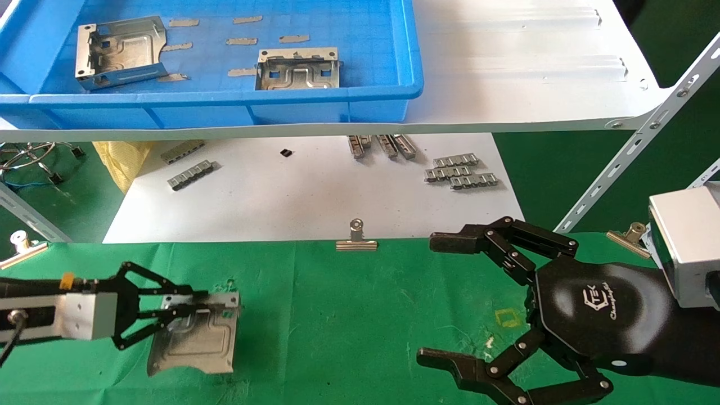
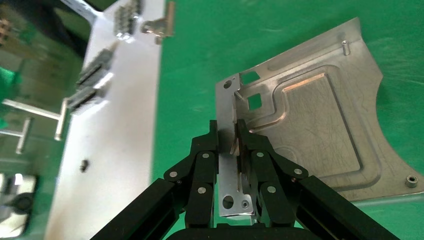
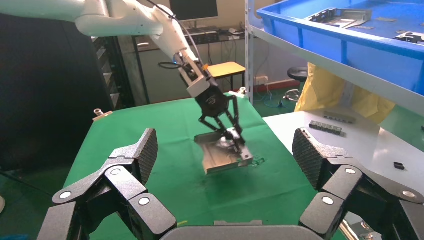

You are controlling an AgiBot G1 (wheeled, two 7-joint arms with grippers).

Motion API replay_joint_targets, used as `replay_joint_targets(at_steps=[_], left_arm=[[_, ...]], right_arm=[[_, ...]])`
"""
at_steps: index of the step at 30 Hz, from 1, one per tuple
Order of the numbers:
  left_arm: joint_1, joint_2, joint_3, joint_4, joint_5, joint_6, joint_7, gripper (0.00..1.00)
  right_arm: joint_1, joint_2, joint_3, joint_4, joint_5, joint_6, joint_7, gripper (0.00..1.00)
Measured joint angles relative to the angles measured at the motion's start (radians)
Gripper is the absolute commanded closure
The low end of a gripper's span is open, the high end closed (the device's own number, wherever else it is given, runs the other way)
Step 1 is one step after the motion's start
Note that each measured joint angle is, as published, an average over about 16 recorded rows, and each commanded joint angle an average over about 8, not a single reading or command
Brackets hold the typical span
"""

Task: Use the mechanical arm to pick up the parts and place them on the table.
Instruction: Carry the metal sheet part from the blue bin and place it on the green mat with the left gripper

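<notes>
My left gripper (image 1: 224, 306), a slim black linkage gripper, is shut on the upturned edge of a shiny silver bracket (image 1: 191, 337). It holds the bracket tilted and low over the front left of the green cloth table (image 1: 337, 315). The left wrist view shows the fingers (image 2: 216, 142) pinching that edge of the bracket (image 2: 310, 120). I cannot tell whether the bracket touches the cloth. Two more brackets (image 1: 121, 50) (image 1: 298, 70) lie in the blue bin (image 1: 225, 98). My right gripper (image 1: 439, 298), a glossy black hand with a TEK logo, is open and empty over the cloth at the right.
The blue bin sits on a white metal shelf (image 1: 534, 84) with a slanted strut (image 1: 635, 152) at the right. Below it, a white sheet (image 1: 309, 191) carries grey ridged strips (image 1: 461, 171). Binder clips (image 1: 356, 239) pin the cloth's far edge.
</notes>
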Motion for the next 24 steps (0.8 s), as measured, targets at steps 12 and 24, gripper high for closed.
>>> replay_joint_targets(at_steps=[12, 24], left_arm=[[-0.007, 0.037, 0.012, 0.103, -0.001, 0.016, 0.049, 0.0], [-0.026, 0.028, 0.015, 0.15, -0.042, 0.038, -0.16, 0.0]], right_arm=[[0.0, 0.0, 0.0, 0.0, 0.0, 0.0, 0.0, 0.0], [0.0, 0.0, 0.0, 0.0, 0.0, 0.0, 0.0, 0.0]])
